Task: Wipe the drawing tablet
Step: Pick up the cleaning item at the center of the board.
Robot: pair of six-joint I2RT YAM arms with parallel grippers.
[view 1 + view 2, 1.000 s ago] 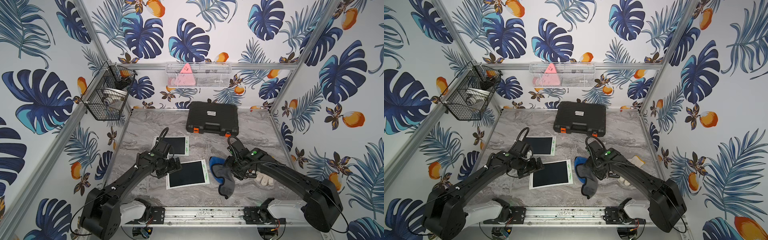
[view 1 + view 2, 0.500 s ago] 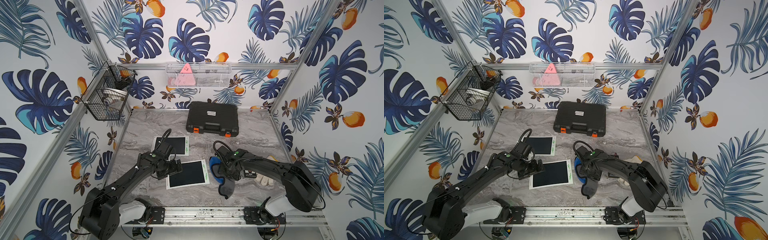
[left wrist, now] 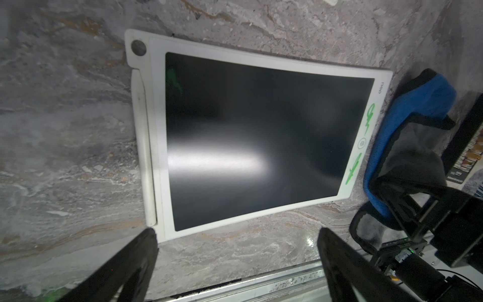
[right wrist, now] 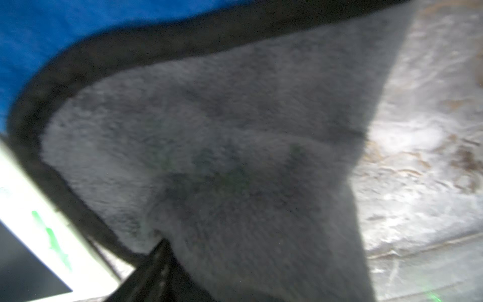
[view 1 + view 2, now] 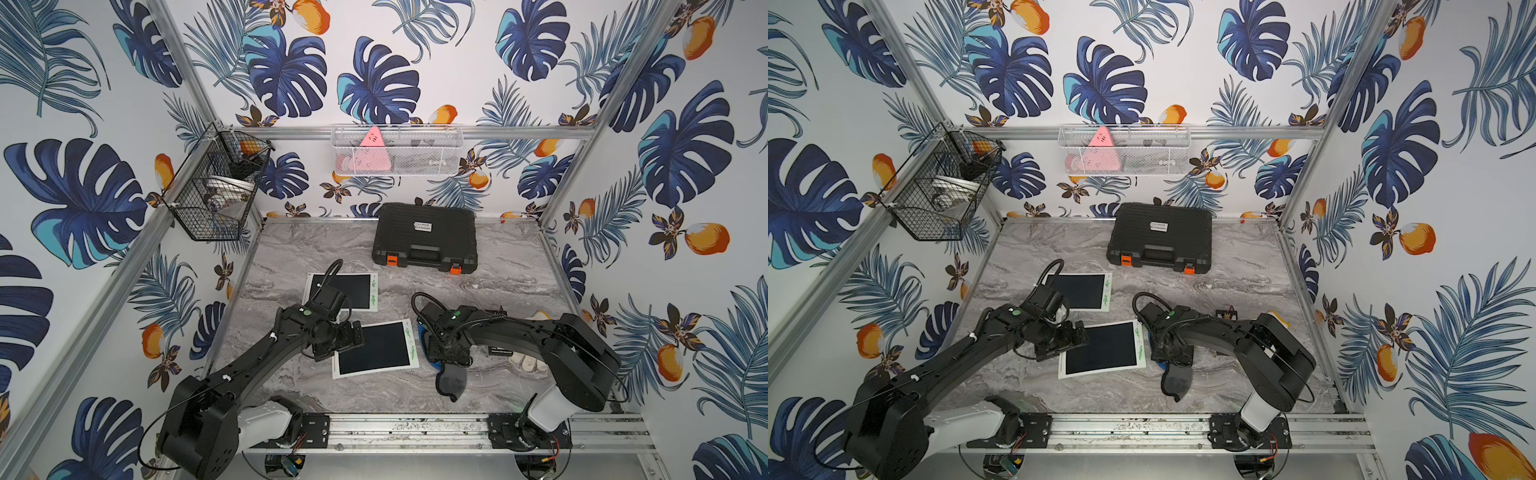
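R tool point(image 5: 451, 359) at cloth point(image 5: 452, 380) beside nearer tablet point(image 5: 374, 349); L tool point(image 3: 236, 234) spread wide

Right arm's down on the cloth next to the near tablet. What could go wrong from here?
The cloth lies bunched beside the tablet; the right gripper may pinch only one fold, leaving the rest to trail.
The left gripper is open at the tablet's edge and doesn't appear to pin it; a wipe could slide it.
The green marks sit on the white bezel at the cloth-side edge; a pass over the screen alone would likely miss them.
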